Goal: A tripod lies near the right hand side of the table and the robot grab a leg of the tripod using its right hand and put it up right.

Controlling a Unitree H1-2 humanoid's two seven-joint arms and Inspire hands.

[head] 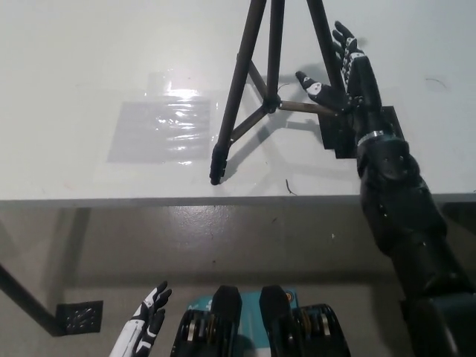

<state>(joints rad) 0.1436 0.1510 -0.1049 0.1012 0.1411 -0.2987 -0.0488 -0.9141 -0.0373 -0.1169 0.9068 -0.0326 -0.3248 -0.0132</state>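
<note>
Already upright: tripod (pixel 271 89) standing on the worktop (pixel 89 67), right of centre, legs spread. Right robot hand (pixel 343 71) beside the right leg, fingers splayed apart, gripping nothing. Best to draw clear slowly, sideways, without brushing that leg or the brace. Left robot hand (pixel 145 323) idle low down, off the worktop, fingers apart.

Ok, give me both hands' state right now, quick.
Left hand: open, holding nothing, resting low below the table edge.
Right hand: open, fingers spread beside the tripod leg, not gripping it.
</note>
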